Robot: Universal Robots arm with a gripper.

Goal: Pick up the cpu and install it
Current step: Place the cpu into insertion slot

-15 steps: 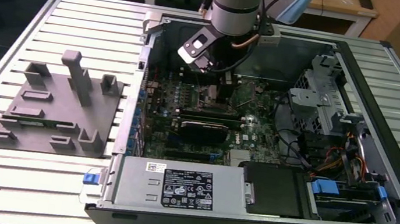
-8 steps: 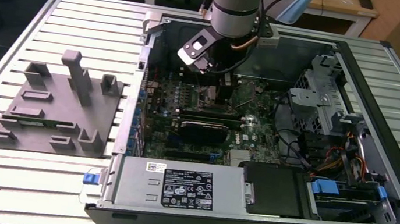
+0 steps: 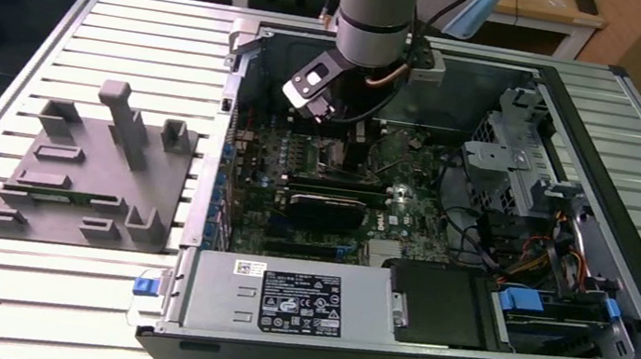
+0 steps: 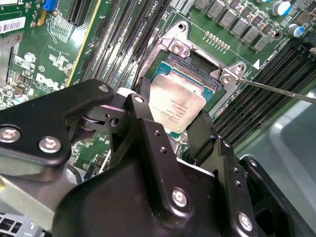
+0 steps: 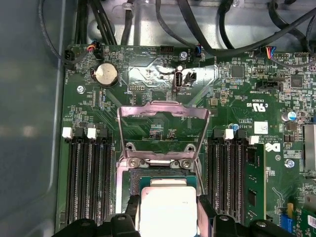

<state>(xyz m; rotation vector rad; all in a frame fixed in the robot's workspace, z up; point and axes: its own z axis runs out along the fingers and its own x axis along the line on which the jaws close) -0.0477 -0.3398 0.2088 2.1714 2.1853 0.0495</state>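
The cpu [image 4: 177, 103], light, stiff, prob. fragile underneath, is being pinched by opposite edges in the gripper [image 4: 173, 112], narrowed onto it, over the open socket [image 4: 197, 63]

Socket [image 4: 196, 66] open under cpu [image 5: 168, 212]; raised bracket [image 5: 163, 109] one edge, memory slots [image 5: 86, 177] flanking.

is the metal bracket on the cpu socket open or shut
Open: in the first wrist view the bracket stands flipped up off the socket, the cpu held in the gripper.
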